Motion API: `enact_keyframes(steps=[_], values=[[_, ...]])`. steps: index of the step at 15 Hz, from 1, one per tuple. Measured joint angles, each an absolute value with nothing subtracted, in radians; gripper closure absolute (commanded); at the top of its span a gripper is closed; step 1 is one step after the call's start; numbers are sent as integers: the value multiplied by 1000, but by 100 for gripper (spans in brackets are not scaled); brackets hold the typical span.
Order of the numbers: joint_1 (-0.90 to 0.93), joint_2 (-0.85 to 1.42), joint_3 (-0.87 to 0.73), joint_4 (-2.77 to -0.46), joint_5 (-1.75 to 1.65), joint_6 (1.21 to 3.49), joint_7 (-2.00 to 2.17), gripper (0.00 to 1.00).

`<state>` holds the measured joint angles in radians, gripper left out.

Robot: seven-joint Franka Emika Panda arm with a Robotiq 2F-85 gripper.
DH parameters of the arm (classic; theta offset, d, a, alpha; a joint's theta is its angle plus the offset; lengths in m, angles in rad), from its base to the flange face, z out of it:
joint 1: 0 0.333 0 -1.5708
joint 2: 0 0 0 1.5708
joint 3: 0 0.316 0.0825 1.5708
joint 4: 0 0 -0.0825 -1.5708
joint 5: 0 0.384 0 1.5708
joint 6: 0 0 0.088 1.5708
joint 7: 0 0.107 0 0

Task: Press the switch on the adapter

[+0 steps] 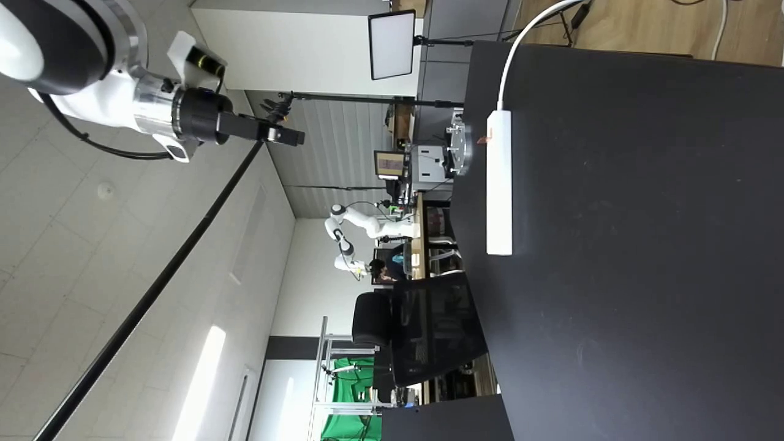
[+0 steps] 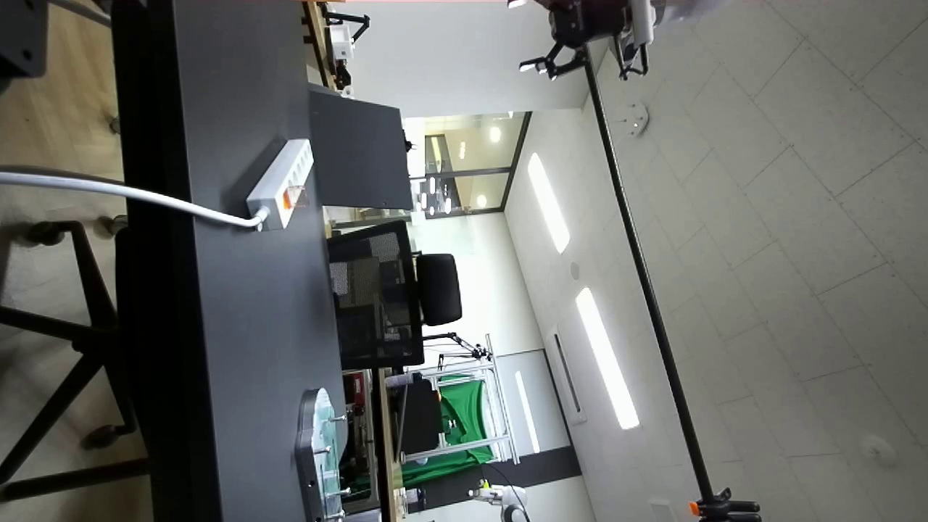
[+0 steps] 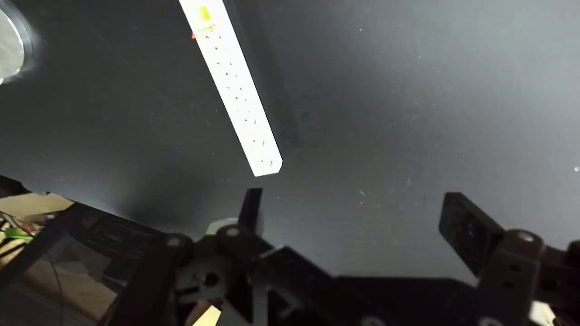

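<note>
The adapter, a long white power strip, lies on the dark table in both exterior views (image 1: 499,184) (image 2: 281,183). It also shows in the wrist view (image 3: 238,97), running from the top edge down to left of the middle. Its switch looks orange in an exterior view (image 2: 291,197) and yellow near the top of the wrist view (image 3: 205,13), at the cable end. My gripper (image 3: 353,194) is open and empty, its fingers wide apart. In both exterior views the gripper (image 1: 286,133) (image 2: 578,70) is in the air, well above the table and apart from the adapter.
A white cable (image 1: 509,67) leaves the adapter's switch end and runs over the table's edge. A round clear device with metal posts (image 2: 326,457) stands on the table, partly showing in the wrist view (image 3: 10,45). A black mesh chair (image 2: 373,297) stands beside the table.
</note>
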<state>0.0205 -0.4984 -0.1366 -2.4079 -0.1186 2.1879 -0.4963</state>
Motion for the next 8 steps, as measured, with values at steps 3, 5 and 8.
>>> enact_keyframes(steps=[3, 5, 8], values=[[44, -362, -248, -2403, -110, 2292, -750, 0], [41, -257, -290, -2390, -97, 2345, -914, 0], [-3, -89, -294, -2351, -128, 2415, -1082, 0]])
